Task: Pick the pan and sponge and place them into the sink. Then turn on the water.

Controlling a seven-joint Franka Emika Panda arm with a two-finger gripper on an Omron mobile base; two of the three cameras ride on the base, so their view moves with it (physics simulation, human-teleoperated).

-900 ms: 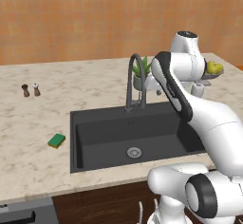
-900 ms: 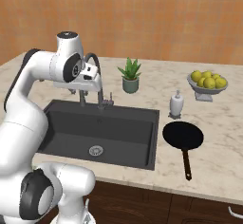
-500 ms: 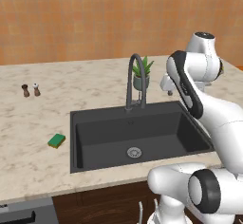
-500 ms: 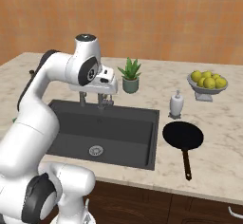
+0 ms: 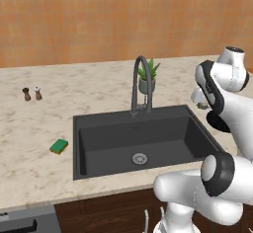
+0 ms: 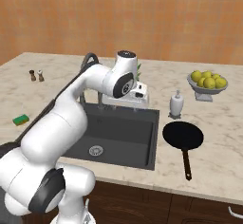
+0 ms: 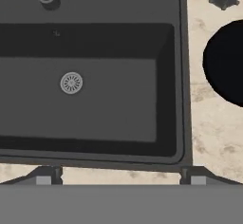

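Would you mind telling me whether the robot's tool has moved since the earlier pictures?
Yes. In the right base view the tool has swung rightward past the tap, toward the pan.

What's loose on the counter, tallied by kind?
Pan: 1
Sponge: 1
Shakers: 2
Potted plant: 1
Soap dispenser: 1
Fruit bowl: 1
Total: 7

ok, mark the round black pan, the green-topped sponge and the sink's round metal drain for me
round black pan [image 6: 183, 136], right base view, middle of its dish
green-topped sponge [image 5: 59, 146], left base view, its green top face
round metal drain [image 7: 71, 82], hand view, centre of the grille
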